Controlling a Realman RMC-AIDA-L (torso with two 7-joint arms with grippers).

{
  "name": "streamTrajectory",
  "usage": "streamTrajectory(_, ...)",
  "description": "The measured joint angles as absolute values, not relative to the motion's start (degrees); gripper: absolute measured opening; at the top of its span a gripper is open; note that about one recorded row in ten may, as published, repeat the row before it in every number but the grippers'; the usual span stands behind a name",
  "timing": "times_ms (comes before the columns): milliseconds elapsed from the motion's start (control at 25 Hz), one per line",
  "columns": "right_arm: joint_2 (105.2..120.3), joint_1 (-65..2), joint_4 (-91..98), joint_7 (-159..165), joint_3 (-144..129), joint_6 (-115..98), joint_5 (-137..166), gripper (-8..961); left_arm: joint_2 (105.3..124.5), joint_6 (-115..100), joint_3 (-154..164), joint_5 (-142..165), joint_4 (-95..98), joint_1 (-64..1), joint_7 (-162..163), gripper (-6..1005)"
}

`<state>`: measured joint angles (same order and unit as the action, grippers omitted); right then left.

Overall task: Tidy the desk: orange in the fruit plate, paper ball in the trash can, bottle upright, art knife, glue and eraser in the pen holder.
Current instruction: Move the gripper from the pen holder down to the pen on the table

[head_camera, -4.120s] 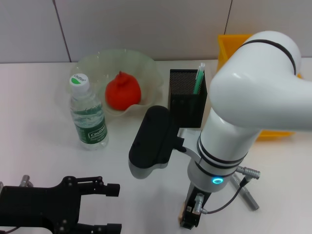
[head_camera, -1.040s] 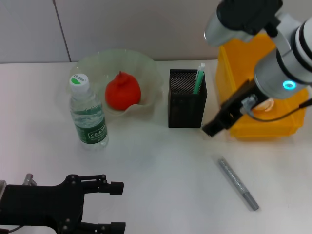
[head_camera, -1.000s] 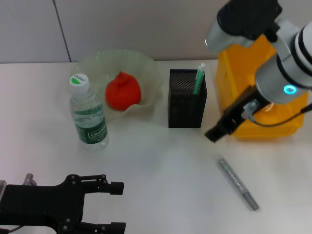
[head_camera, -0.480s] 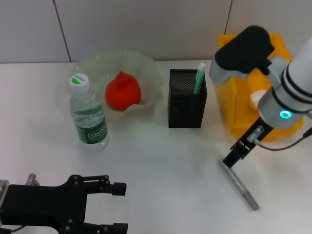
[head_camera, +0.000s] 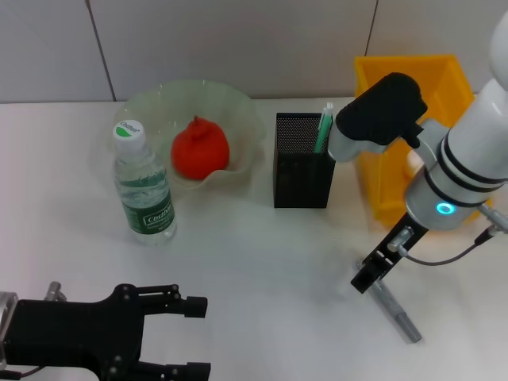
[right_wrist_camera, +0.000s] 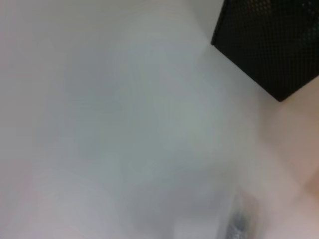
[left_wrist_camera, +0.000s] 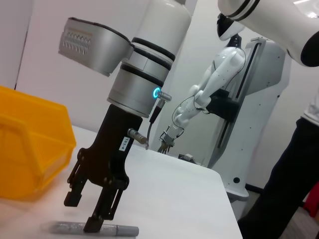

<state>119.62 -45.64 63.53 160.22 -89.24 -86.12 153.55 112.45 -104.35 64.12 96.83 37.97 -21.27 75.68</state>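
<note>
The right gripper [head_camera: 367, 277] is low over the white tabletop [head_camera: 262, 262], its black fingers parted with a wide gap between them, and in the left wrist view [left_wrist_camera: 87, 211] one fingertip [left_wrist_camera: 94, 225] is above the grey metal art knife [head_camera: 394, 305] while the other hangs just above the surface; nothing is clamped between them. The art knife lies flat on the tabletop directly under the right gripper and runs out from under it toward the robot's right and nearer the robot. Just beyond the right gripper, farther from the robot, stands the black mesh pen holder [head_camera: 304, 161], upright, with a green-and-white stick-shaped item [head_camera: 323, 127] poking out of its top. Behind the right arm, on the side away from the pen holder, sits the yellow plastic bin [head_camera: 390, 103], with a pale crumpled lump showing inside it. Well to the left of the right gripper, the round orange fruit [head_camera: 200, 148] rests in the translucent pale green wavy-edged fruit plate [head_camera: 155, 103], and the clear plastic water bottle with a green label and white cap [head_camera: 144, 186] stands upright just beside the plate's near edge. The left gripper [head_camera: 190, 337] sits at the near left edge of the tabletop, far from everything else, its black fingers spread apart and holding nothing.
</note>
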Motion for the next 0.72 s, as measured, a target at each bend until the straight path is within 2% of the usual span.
streamTrajectory(720, 119.71, -47.4, 57.1, 160.2, -90.1, -82.5, 152.0, 731, 112.68, -104.2, 64.0, 97.6, 38.0, -21.4, 75.4, 828)
